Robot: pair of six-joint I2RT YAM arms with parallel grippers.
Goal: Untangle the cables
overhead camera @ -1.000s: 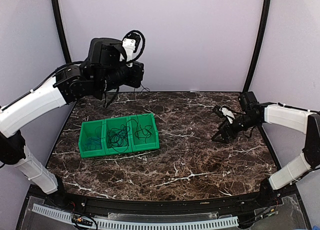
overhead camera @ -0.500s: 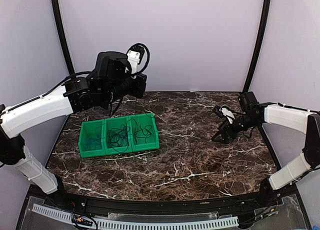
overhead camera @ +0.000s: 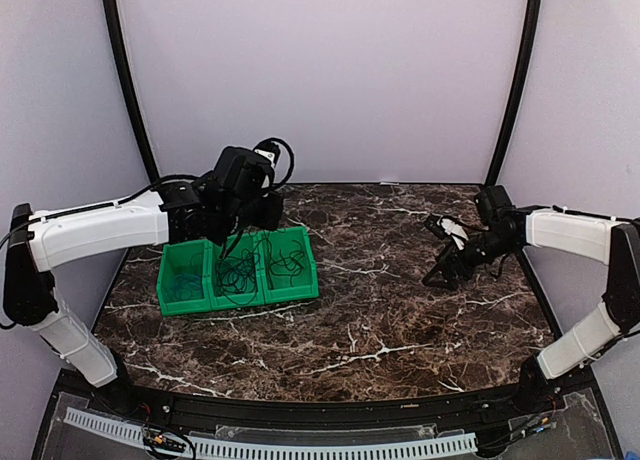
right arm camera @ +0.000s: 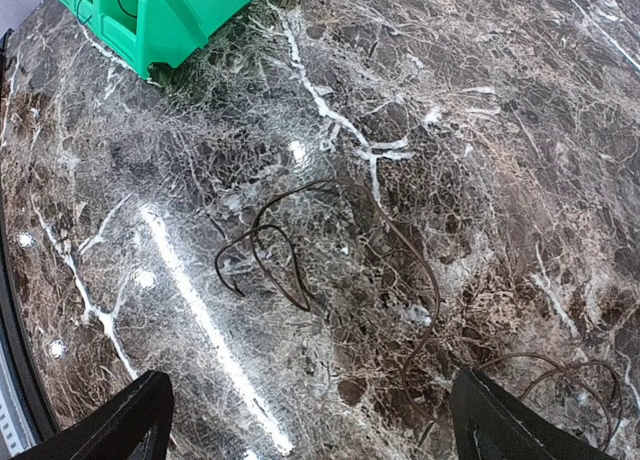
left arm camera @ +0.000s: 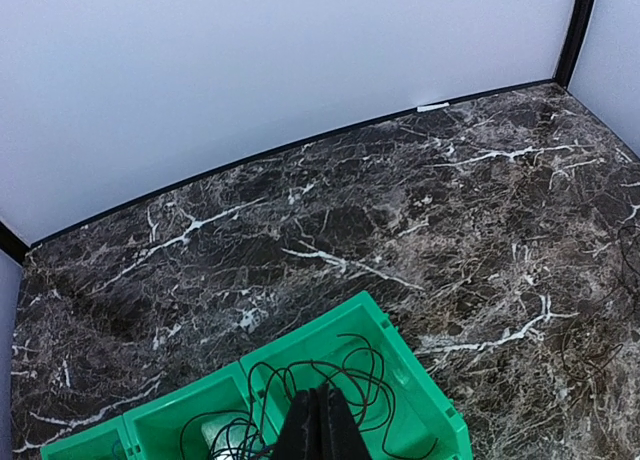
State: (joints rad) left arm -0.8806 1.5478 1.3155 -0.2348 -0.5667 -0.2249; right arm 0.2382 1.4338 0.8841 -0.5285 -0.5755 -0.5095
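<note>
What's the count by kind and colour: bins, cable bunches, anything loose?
Bin: 1
Blue bunch, left compartment: 1
Black bunches, middle and right compartments: 2
Loose dark cable on the table by the right arm: 1
Total: 5

Dark marble table, pale walls

Two tools, one green bin, one blue cable, at least two black cables
</note>
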